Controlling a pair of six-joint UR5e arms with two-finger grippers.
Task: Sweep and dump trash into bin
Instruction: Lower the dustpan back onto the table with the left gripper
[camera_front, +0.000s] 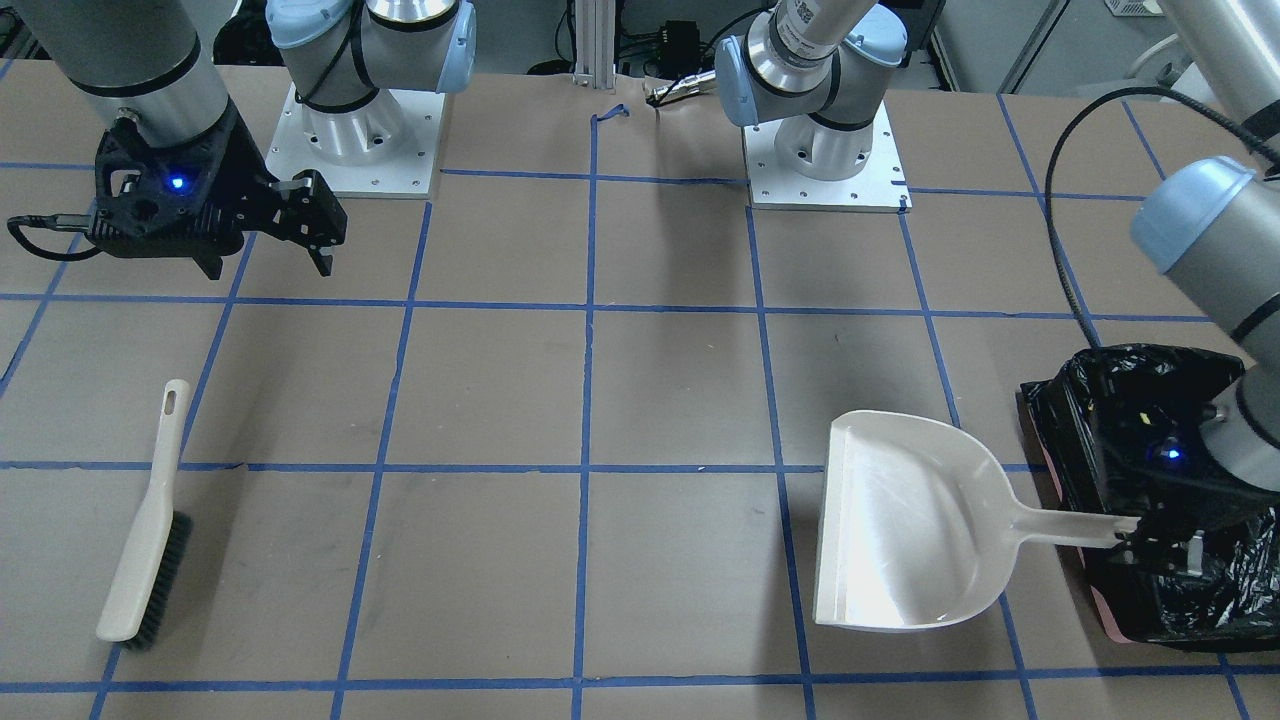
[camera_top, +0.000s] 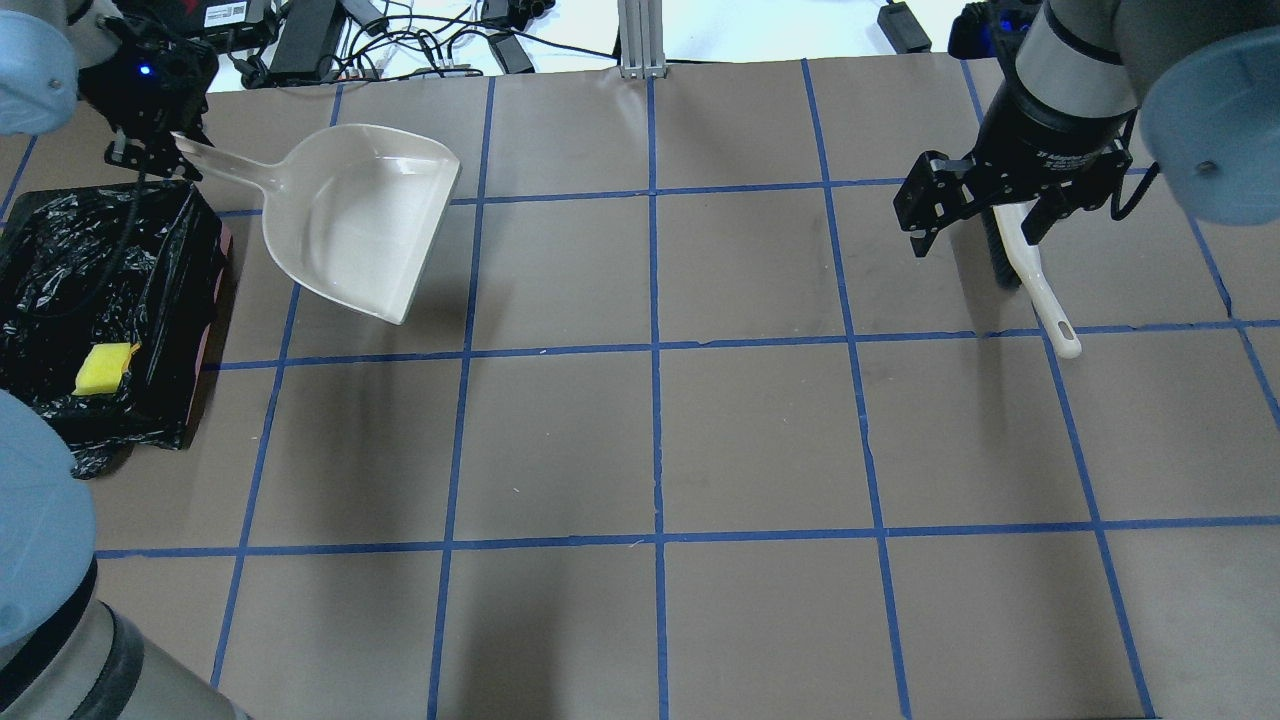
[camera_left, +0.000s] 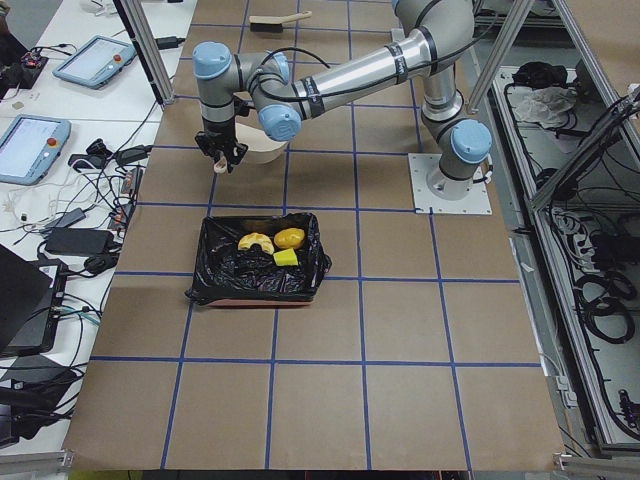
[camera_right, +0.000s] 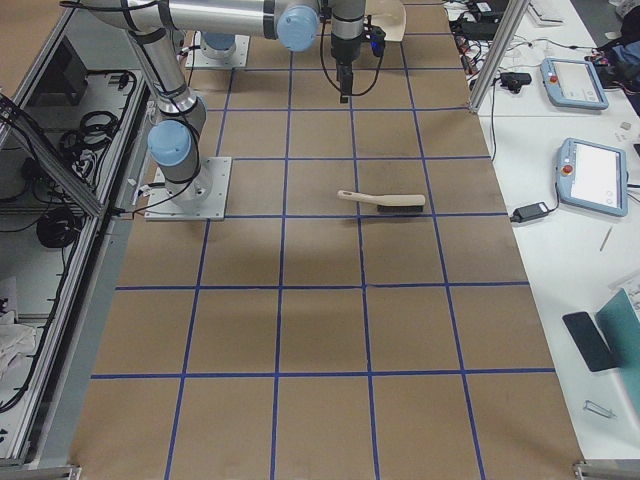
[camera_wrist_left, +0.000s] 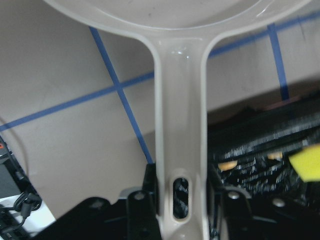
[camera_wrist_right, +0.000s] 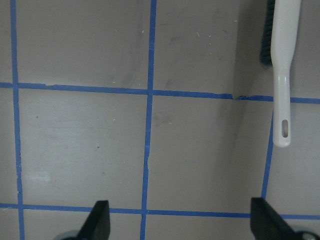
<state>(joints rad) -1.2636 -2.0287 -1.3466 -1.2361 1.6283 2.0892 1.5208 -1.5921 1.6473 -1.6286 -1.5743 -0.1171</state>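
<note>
Trash: we count three pieces, one croissant (camera_left: 257, 241), one potato (camera_left: 290, 238) and one sponge (camera_left: 285, 258). All three lie close together inside the bin.
Bin (camera_left: 215, 272): we see one, lined with crinkly black plastic. It stands on the table at the robot's left end.
Dustpan (camera_top: 350, 220): we see one, beige, just beside the bin. We cannot tell whether its pan touches the table.
Left gripper (camera_wrist_left: 181, 192): it is clamped on the end of the dustpan's handle, with one finger on each side.
Right gripper (camera_wrist_right: 182, 225): its two fingers are spread wide with nothing between them. It hangs above the table.
Brush (camera_front: 150, 530): we see one, lying flat on the robot's right side, apart from the right gripper.
Table (camera_front: 650, 400): we see one, brown, crossed by blue tape lines.
</note>
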